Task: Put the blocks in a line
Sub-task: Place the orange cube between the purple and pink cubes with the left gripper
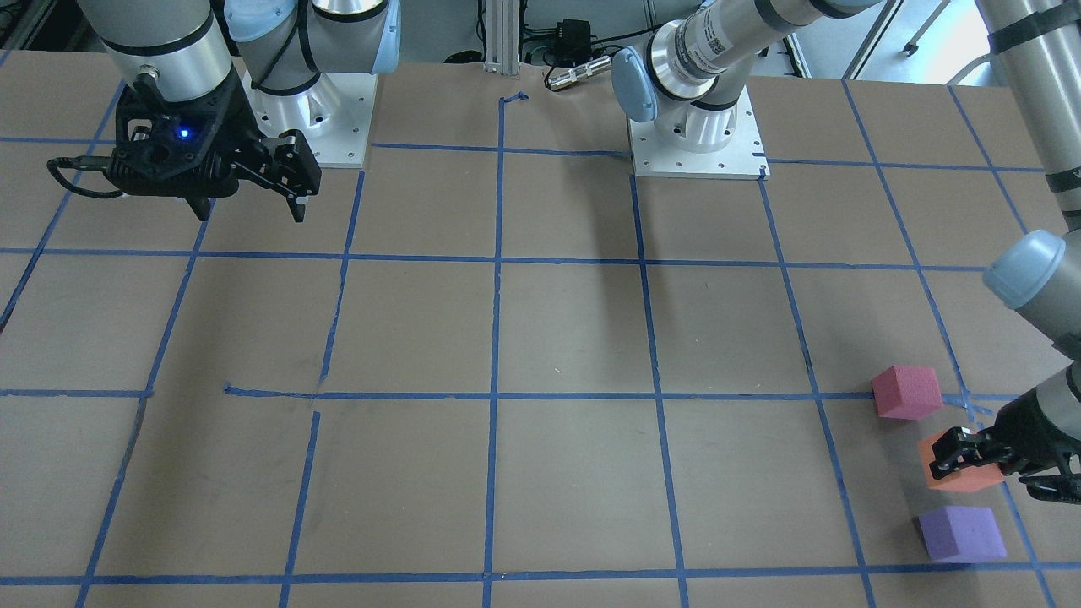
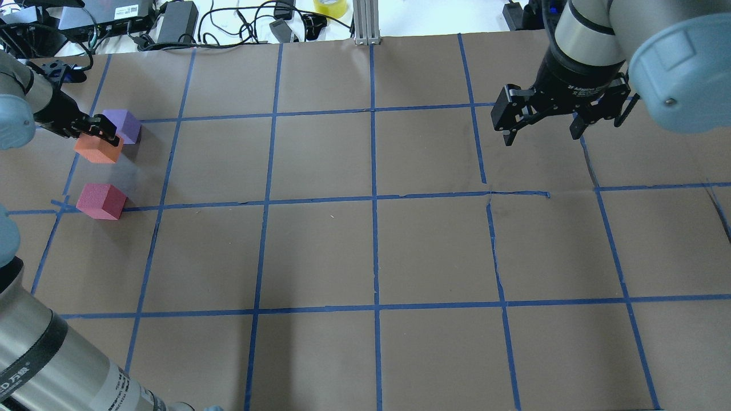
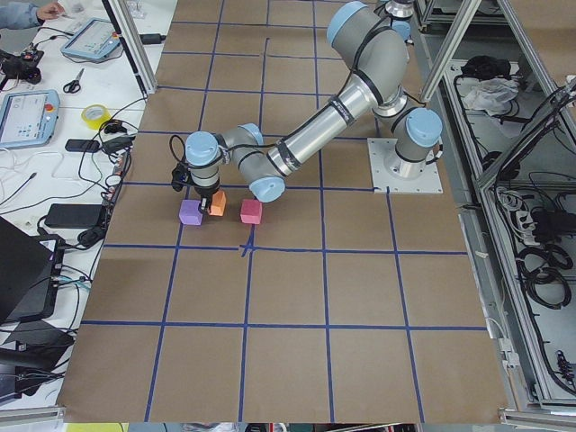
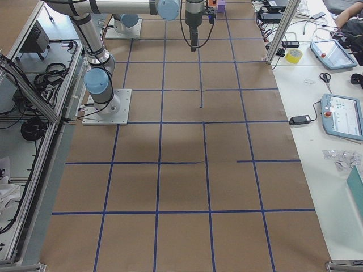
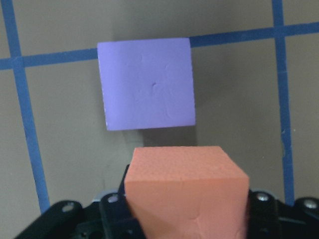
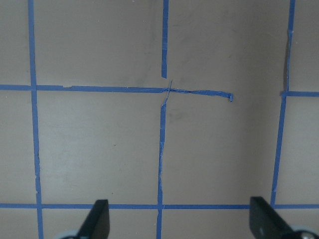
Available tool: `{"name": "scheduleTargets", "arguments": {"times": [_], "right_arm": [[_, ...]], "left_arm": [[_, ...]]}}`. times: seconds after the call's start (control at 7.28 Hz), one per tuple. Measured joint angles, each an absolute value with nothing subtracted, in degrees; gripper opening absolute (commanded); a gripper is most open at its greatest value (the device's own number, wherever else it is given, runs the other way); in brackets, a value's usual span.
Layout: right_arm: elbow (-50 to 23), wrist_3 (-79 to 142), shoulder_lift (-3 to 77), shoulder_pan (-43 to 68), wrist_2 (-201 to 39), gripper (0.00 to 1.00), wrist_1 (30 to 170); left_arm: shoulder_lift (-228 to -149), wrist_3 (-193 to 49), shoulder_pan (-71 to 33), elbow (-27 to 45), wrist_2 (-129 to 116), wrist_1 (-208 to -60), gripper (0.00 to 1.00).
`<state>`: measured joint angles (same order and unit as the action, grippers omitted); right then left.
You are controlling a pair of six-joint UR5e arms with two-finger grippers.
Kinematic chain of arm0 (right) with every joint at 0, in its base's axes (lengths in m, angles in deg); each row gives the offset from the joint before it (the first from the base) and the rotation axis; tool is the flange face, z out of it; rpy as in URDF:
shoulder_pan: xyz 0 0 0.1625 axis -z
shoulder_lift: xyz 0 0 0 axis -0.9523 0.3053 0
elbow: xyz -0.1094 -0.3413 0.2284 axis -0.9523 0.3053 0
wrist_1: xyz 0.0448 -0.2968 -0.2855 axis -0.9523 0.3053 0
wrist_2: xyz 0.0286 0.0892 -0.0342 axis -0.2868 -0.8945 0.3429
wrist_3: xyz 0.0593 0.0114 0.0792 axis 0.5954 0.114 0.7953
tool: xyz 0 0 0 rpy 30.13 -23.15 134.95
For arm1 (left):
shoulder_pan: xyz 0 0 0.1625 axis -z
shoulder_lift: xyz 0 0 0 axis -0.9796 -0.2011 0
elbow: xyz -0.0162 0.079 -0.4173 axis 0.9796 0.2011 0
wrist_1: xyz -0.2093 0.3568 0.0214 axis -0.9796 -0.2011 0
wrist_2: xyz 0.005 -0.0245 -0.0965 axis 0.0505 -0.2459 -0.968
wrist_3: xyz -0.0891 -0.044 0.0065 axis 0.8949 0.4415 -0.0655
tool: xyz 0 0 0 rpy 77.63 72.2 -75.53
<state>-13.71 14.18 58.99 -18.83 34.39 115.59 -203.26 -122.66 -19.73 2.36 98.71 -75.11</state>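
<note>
My left gripper (image 2: 96,138) is shut on the orange block (image 2: 98,150) at the table's far left. In the left wrist view the orange block (image 5: 187,191) sits between the fingers. The purple block (image 2: 124,125) lies just beyond it, also seen in the left wrist view (image 5: 146,84). The pinkish-red block (image 2: 101,201) lies on the near side, on a tape line. In the front-facing view the three blocks stand in a rough row: pinkish-red (image 1: 906,392), orange (image 1: 953,477), purple (image 1: 961,534). My right gripper (image 2: 541,137) is open and empty, hovering above the table's right half.
The brown table (image 2: 371,251) carries a blue tape grid. Cables, power bricks and a yellow tape roll (image 2: 329,7) lie past the far edge. The two arm bases (image 1: 697,139) stand at the robot's side of the table.
</note>
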Motion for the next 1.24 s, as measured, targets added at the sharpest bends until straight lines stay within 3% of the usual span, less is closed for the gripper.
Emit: {"name": "scheduleTargets", "arguments": {"times": [0.55,0.69,0.82,0.96,1.24], "right_arm": [[-14.26,14.1,58.99,-18.78,34.83,1.0,115.59],[-14.28,14.13,58.99,-18.76,34.86,1.0,115.63],[-14.3,14.18,58.99,-18.75,34.85,1.0,115.61],[-14.3,14.18,58.99,-18.74,34.84,1.0,115.58],[-14.3,14.09,58.99,-18.74,34.87,1.0,115.6]], "left_arm": [[-204.73,-119.78,-20.2,4.07,100.02,-74.9,0.0],[-205.35,-119.25,-20.2,4.07,101.01,-74.89,0.17],[-205.92,-119.14,-20.16,4.09,101.45,-74.83,0.6],[-206.28,-119.21,-20.14,4.23,101.51,-74.63,0.65],[-206.66,-118.94,-19.97,4.73,101.29,-74.26,0.66]]}}
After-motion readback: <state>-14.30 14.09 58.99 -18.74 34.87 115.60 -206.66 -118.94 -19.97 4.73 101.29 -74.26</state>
